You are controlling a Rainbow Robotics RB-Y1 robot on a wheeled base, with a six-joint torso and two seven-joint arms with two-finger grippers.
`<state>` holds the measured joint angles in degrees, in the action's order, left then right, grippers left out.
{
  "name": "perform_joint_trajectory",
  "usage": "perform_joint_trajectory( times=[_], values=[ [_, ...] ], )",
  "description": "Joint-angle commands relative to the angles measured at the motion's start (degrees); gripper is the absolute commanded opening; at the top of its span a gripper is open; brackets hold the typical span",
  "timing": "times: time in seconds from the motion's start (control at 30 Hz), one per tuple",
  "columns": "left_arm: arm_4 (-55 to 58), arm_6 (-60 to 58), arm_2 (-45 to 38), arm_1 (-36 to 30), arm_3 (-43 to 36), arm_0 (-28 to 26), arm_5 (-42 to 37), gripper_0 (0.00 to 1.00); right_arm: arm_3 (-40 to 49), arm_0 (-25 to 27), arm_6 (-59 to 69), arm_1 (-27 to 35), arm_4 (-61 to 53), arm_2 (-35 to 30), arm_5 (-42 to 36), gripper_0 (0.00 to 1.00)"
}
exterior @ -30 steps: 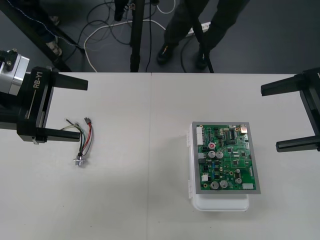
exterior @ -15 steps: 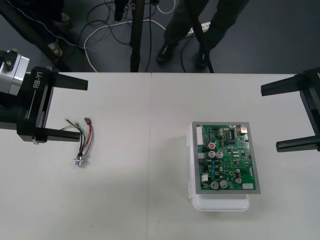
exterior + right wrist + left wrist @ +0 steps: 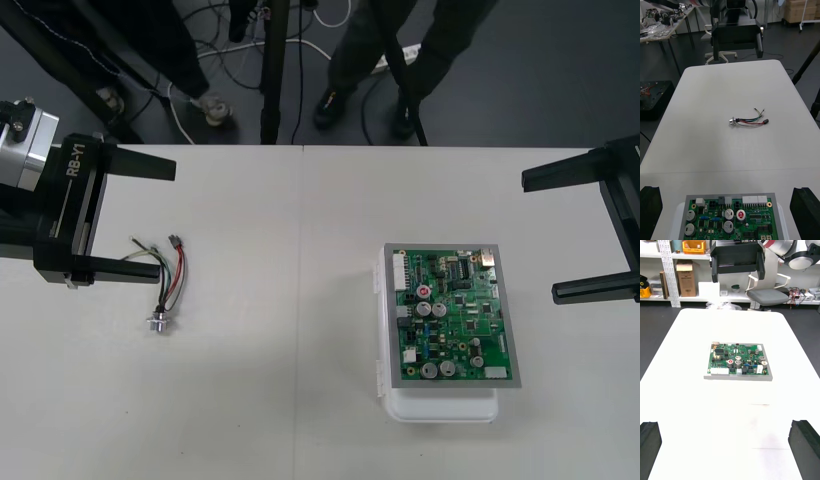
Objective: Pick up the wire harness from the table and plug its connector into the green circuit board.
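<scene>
The wire harness (image 3: 166, 282) lies loose on the table's left part, its black plug (image 3: 176, 241) toward the far edge and its metal socket (image 3: 158, 322) nearer me. My left gripper (image 3: 135, 218) is open at the left side, one fingertip (image 3: 150, 270) over the wires' loose ends. The green circuit board (image 3: 450, 315) sits on its white base (image 3: 440, 408) right of centre. At the right side my right gripper (image 3: 562, 235) is open, apart from the board. In the right wrist view the harness (image 3: 748, 120) lies beyond the board (image 3: 730, 217). The left wrist view holds the board (image 3: 739, 362).
A table seam (image 3: 302, 300) runs between the harness and the board. The left gripper (image 3: 737, 33) faces the right wrist view across the table, and the right gripper (image 3: 737, 258) faces the left wrist view. Bare tabletop lies around both things.
</scene>
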<state>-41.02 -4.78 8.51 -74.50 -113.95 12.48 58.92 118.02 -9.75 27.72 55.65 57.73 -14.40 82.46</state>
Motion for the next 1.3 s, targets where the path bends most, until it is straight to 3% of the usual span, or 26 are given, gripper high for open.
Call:
perform_joint_trajectory(
  times=[0.03, 1.3],
  values=[
    [0.5, 3.3, 0.2, -1.4, -1.4, -0.5, -2.2, 1.0, 1.1, 0.3, 1.6, 2.0, 0.1, -1.8, 0.2, 1.0],
    [0.5, 3.3, 0.2, -1.4, -1.4, -0.5, -2.2, 1.0, 1.1, 0.3, 1.6, 2.0, 0.1, -1.8, 0.2, 1.0]
  ],
)
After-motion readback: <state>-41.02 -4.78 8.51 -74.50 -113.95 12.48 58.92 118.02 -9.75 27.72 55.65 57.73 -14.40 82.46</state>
